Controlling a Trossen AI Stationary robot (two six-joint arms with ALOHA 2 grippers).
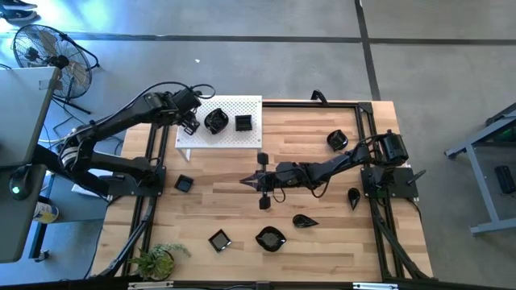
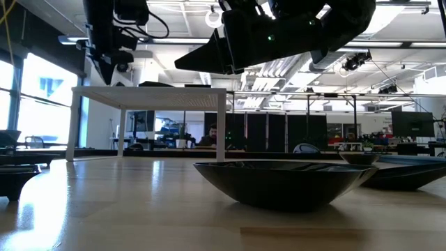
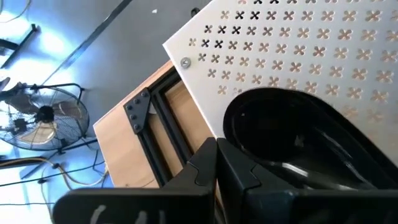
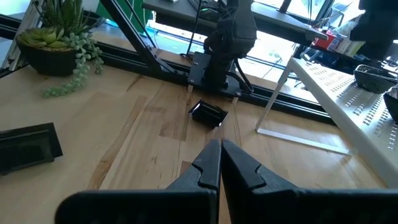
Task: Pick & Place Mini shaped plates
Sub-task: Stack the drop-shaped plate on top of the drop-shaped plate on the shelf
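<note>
Two glossy black mini plates, one rounded [image 1: 215, 121] and one square [image 1: 243, 122], sit on the white perforated board [image 1: 230, 106]. Several more lie on the wooden table: square ones [image 1: 184, 184] [image 1: 219, 240], a wavy one [image 1: 270, 238], teardrops [image 1: 305, 221] [image 1: 353, 196] and a rounded one [image 1: 337, 141]. My left gripper [image 1: 190, 125] is shut and empty over the board's left edge, beside the rounded plate [image 3: 292, 143]. My right gripper [image 1: 246, 183] is shut and empty above the table's middle, pointing toward the square plate [image 4: 208, 114] at the left.
The board stands on thin white legs [image 2: 221, 129] at the table's far left. A potted plant [image 1: 157, 259] sits at the near left corner. A black metal frame [image 1: 367, 121] borders the table. Bare wood lies between the right gripper and the near plates.
</note>
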